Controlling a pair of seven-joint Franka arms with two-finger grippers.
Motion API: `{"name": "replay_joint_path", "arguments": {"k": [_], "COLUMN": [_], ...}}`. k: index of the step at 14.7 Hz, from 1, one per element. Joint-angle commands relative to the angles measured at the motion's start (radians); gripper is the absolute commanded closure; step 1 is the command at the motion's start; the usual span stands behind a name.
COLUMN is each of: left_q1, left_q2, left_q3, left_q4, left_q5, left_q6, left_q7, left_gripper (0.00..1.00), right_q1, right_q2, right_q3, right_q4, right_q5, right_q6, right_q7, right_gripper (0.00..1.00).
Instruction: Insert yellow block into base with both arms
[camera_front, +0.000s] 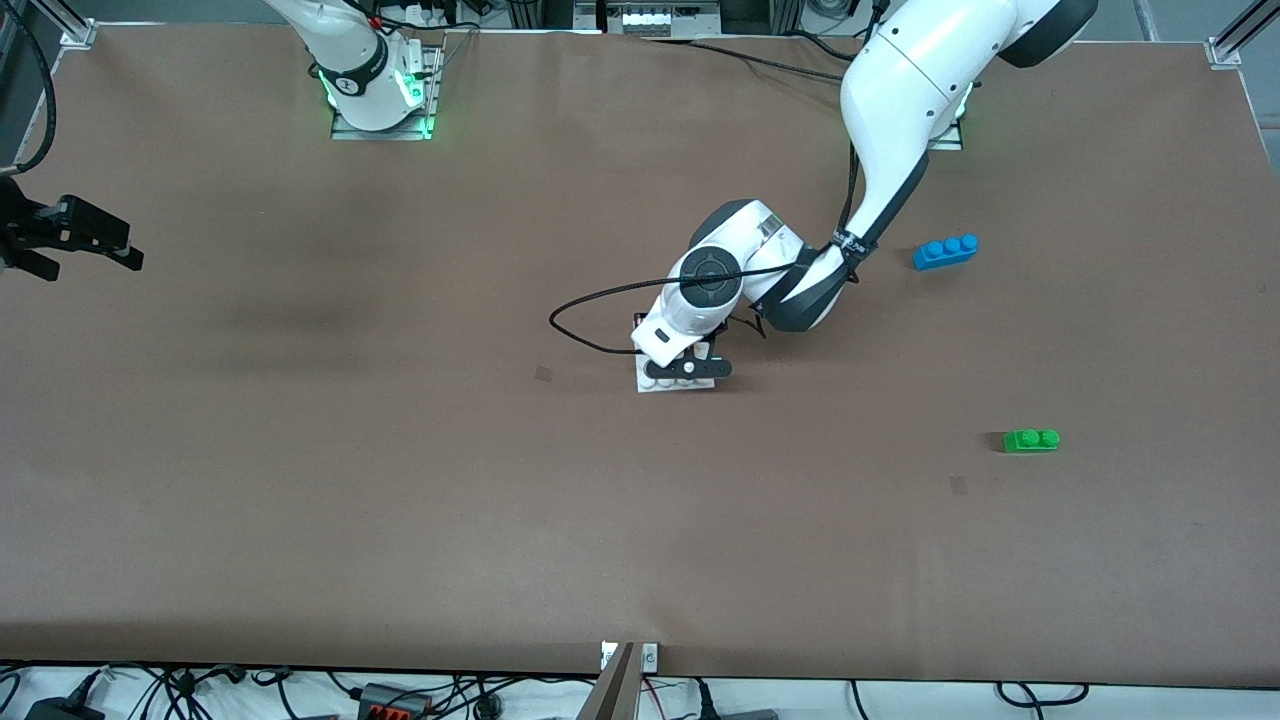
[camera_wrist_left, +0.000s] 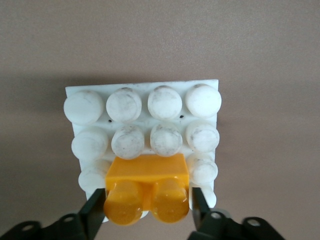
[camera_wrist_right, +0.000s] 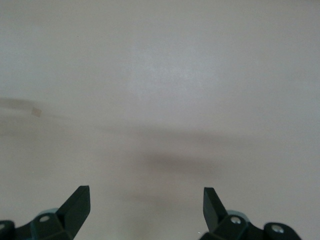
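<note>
The white studded base (camera_front: 652, 384) lies at the table's middle, mostly under my left hand. In the left wrist view the base (camera_wrist_left: 142, 105) fills the middle and the yellow block (camera_wrist_left: 147, 175) sits on its studs at the edge nearest the gripper. My left gripper (camera_wrist_left: 148, 210) straddles the block, one finger (camera_wrist_left: 96, 210) on each side, with a thin gap showing on one side. In the front view my left gripper (camera_front: 690, 369) hides the block. My right gripper (camera_front: 125, 252) waits open and empty over the right arm's end of the table; its view (camera_wrist_right: 146, 200) shows only bare table.
A blue three-stud brick (camera_front: 945, 251) lies toward the left arm's end, farther from the front camera than the base. A green two-stud brick (camera_front: 1031, 440) lies nearer the front camera at that same end. A black cable (camera_front: 590, 300) loops beside the left wrist.
</note>
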Motion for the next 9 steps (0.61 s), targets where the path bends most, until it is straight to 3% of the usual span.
{"name": "replay_joint_path", "arguments": {"k": [1,7,9], "left_q1": [0.002,0.042,0.047], "left_q2": [-0.007,-0.049,-0.091], "left_q3": [-0.005,-0.002,0.014], "left_q4": [0.028,0.160,0.160], "left_q5": [0.025,0.012,0.023], "left_q6": [-0.066,-0.300,-0.317], "left_q7": [0.002,0.023,0.047], "left_gripper": [0.00,0.00,0.00], "right_q1": [0.002,0.002,0.002], "right_q2": [-0.015,-0.015,-0.015], "right_q3": [0.005,0.007,0.007], "right_q4": [-0.011,-0.011,-0.011], "right_q5": [0.011,0.011,0.011], "right_q6": [-0.003,-0.003,-0.003], "right_q7": [0.013,0.013,0.013], "right_gripper": [0.00,0.00,0.00]}}
